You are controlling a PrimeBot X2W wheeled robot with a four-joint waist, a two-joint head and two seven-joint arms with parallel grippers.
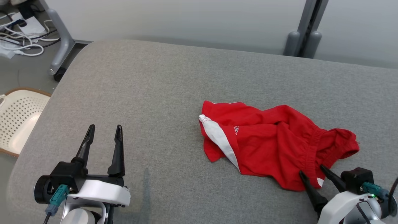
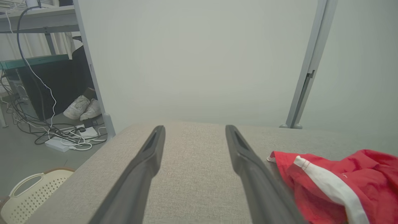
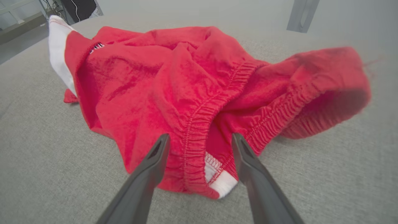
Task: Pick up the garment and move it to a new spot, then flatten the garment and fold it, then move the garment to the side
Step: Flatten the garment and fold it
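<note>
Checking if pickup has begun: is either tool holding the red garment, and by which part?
Nothing is held. The right tool stands open astride the waistband of the red garment; the left tool is open, apart from it.

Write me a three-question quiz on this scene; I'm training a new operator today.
1. True or false: the right gripper holds the shorts.
2. Fill in: between the right jaws lies the shorts' elastic ____.
3. What stands on the floor left of the table?
Key: 1 false, its jaws are open around the cloth; 2 waistband; 3 a white basket.
</note>
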